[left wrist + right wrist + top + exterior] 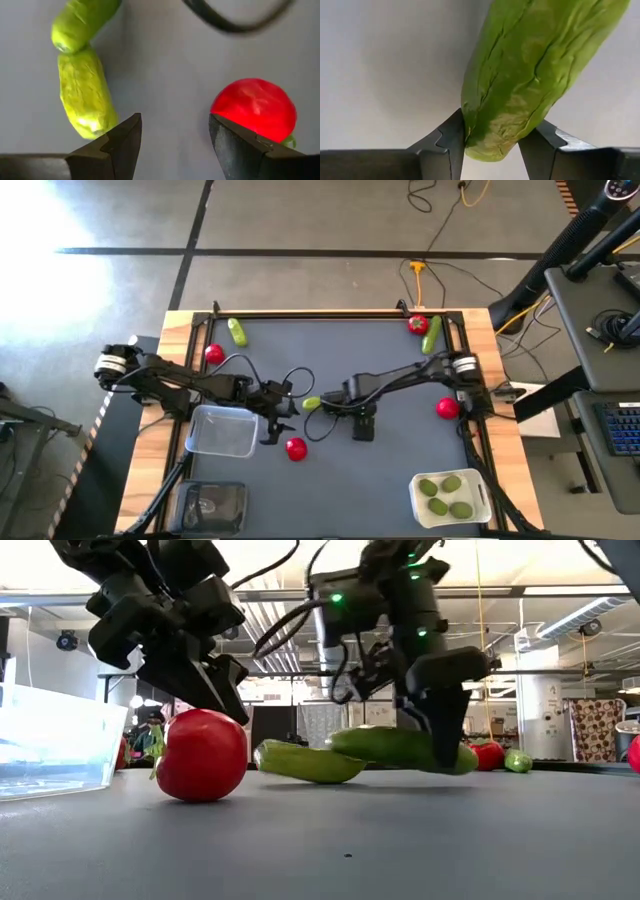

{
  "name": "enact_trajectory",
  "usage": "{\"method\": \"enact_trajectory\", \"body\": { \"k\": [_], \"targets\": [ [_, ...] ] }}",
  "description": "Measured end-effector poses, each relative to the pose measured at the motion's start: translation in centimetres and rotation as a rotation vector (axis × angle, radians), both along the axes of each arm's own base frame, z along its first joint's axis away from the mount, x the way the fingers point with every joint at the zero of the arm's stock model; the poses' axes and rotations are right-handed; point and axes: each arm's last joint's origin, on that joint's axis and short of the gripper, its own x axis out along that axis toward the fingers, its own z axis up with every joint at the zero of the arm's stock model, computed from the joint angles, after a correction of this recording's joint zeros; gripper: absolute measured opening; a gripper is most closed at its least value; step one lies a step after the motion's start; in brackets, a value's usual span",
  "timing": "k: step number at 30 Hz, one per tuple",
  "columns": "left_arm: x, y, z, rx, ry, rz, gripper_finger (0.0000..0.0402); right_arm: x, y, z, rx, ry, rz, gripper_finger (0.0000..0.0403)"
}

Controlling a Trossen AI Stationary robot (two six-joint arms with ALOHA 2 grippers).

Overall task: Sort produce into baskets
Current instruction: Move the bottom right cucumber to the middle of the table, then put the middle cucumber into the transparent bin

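Right hand (490,145) pinches the end of a cucumber (535,75), its fingers pressed against both sides, low over the dark worktop (400,450). This looks like the carrying step; next comes a set-down, where I cannot tell. The white basket (418,498), well away from this cucumber, holds limes (447,494). A second cucumber (305,762) lies just beside the gripped one, so the move should avoid dragging it. Left hand (175,145) hangs spread and empty close by, beside a tomato (201,755), with the clear basket (192,440) behind it. That arm crowds the route.
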Motion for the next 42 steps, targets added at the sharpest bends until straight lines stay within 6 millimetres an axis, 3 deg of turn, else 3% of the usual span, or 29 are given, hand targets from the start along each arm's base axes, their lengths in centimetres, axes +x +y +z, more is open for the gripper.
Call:
{"method": "enact_trajectory", "body": {
  "k": [6,11,14,21,27,30,33,42],
  "targets": [
    [0.2,0.2,0.2,0.000,-0.028,0.020,0.0213,2.6,1.0,0.1,-0.007,-0.064,0.210,0.0158],
    [0.4,0.3,0.4,0.025,-0.061,0.027,0.0213,3.9,1.0,0.2,-0.010,-0.096,0.192,0.0169],
    [0.5,0.4,0.5,0.027,-0.071,0.027,0.0213,4.4,1.0,0.2,-0.012,-0.116,0.168,0.0174],
    [0.6,0.4,0.5,0.034,-0.100,0.020,0.0213,5.2,2.3,0.6,0.069,-0.212,0.311,0.0181],
    [0.6,0.4,0.5,0.033,-0.108,0.015,0.0213,5.0,3.9,0.3,0.069,-0.200,0.337,0.0223],
    [0.5,0.4,0.4,0.032,-0.120,0.015,0.0213,4.9,4.2,0.4,0.019,-0.197,0.244,0.0250],
    [0.6,0.4,0.5,0.030,-0.140,0.015,0.0213,4.8,4.1,2.0,-0.009,-0.207,0.147,0.0272],
    [2.4,1.7,-0.9,-0.048,-0.070,0.101,0.0213,3.5,5.4,10.8,-0.007,-0.305,-0.061,0.0294]
  ]
}}
